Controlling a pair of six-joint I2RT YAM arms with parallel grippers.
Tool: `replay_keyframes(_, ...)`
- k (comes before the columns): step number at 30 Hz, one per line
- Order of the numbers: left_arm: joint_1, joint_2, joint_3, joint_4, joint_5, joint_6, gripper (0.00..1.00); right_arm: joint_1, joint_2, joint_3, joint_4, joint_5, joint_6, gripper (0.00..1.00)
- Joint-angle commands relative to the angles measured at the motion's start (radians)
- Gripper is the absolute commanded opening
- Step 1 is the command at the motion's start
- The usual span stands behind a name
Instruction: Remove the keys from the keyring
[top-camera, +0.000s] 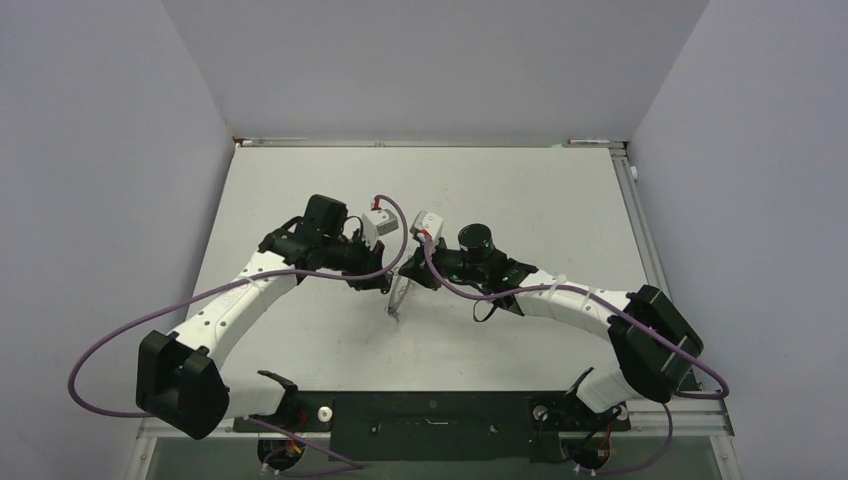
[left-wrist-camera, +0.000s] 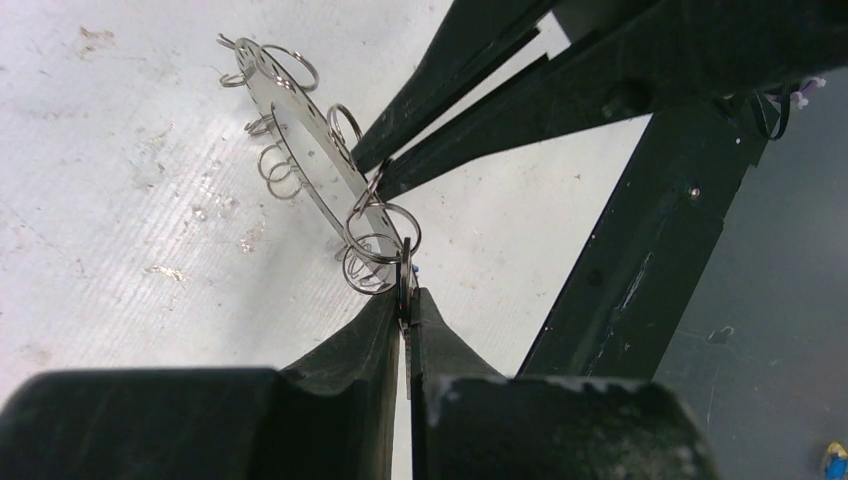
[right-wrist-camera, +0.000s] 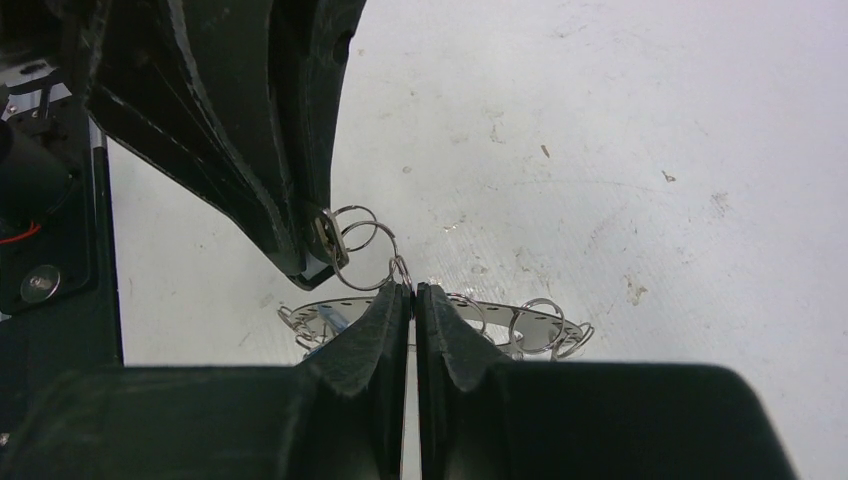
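Observation:
The keyring (top-camera: 397, 297) is a flat grey perforated plate with wire loops. It hangs tilted between both grippers above the white table (top-camera: 520, 200). In the left wrist view the keyring (left-wrist-camera: 300, 125) runs up and to the left. My left gripper (left-wrist-camera: 407, 305) is shut on a thin key (left-wrist-camera: 404, 292) with a speck of blue, hooked to a wire loop (left-wrist-camera: 372, 245). My right gripper (right-wrist-camera: 411, 292) is shut on a wire loop at the rim of the keyring (right-wrist-camera: 530, 315). The left fingers (right-wrist-camera: 290, 220) hold the silvery key (right-wrist-camera: 328, 232). A bit of blue (right-wrist-camera: 335, 318) shows under the plate.
The right gripper's dark fingers (left-wrist-camera: 450, 110) and arm link (left-wrist-camera: 650, 230) cross the left wrist view. Grey walls enclose the table on three sides. The black base rail (top-camera: 430, 410) lies along the near edge. A small blue and yellow thing (left-wrist-camera: 835, 460) lies by the dark surface.

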Motion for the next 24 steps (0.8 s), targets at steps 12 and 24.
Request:
replay_keyframes(12,-0.021,-0.073,0.127,-0.039,-0.073,0.125,0.0,-0.004,0.006,0.047,0.023,-0.09,0.013,0.05)
replay_keyframes(24,-0.046,-0.11,0.116,-0.079,-0.119,0.429,0.0,-0.075,-0.026,0.063,0.016,-0.236,0.043,0.47)
